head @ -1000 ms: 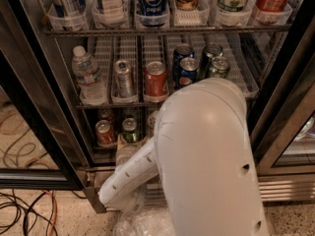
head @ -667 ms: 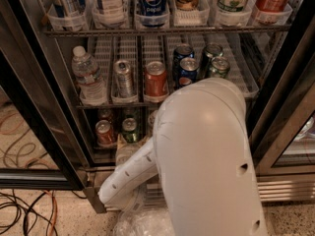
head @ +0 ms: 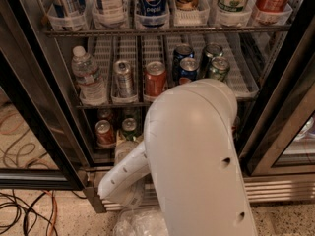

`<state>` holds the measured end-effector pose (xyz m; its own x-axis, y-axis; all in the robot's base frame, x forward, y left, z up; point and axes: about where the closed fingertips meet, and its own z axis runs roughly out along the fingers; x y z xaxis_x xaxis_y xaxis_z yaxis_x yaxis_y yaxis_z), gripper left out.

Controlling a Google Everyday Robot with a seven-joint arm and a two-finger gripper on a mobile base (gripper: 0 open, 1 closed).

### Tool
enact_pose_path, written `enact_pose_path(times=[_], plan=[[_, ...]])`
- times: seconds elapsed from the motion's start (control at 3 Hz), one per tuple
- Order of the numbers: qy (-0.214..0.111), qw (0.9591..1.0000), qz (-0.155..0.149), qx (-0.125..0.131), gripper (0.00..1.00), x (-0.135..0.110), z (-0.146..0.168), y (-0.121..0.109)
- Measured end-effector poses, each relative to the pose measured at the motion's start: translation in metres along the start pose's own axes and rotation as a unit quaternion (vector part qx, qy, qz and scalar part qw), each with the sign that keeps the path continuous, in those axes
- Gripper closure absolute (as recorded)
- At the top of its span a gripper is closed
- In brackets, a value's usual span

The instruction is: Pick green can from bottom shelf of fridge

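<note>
The fridge (head: 162,31) stands open in front of me. On its bottom shelf (head: 106,154) the dark green can (head: 129,127) stands upright, right of a red can (head: 105,132), with more cans dim behind them. My white arm (head: 197,151) fills the foreground and hides the right part of the bottom shelf. Its forearm (head: 123,173) runs down to the lower left. My gripper (head: 125,150) shows only as a pale shape at the shelf's front edge, just below the green can.
The middle shelf holds a water bottle (head: 87,77), a silver can (head: 123,77), a red can (head: 155,77), blue Pepsi cans (head: 186,65) and a pale green can (head: 217,68). Black door frames stand left (head: 34,112) and right (head: 280,107). Cables (head: 24,208) lie on the floor.
</note>
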<state>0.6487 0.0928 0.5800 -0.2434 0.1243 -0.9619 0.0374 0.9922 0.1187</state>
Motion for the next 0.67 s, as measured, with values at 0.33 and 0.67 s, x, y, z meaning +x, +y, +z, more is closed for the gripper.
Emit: enact_pose_path(times=[0.33, 0.67], plan=[[-0.026, 0.9996, 0.003, 0.014, 0.33, -0.0083, 0.0093, -0.0022], [-0.043, 0.9988, 0.005, 0.022, 0.52, -0.0143, 0.0133, -0.0041]])
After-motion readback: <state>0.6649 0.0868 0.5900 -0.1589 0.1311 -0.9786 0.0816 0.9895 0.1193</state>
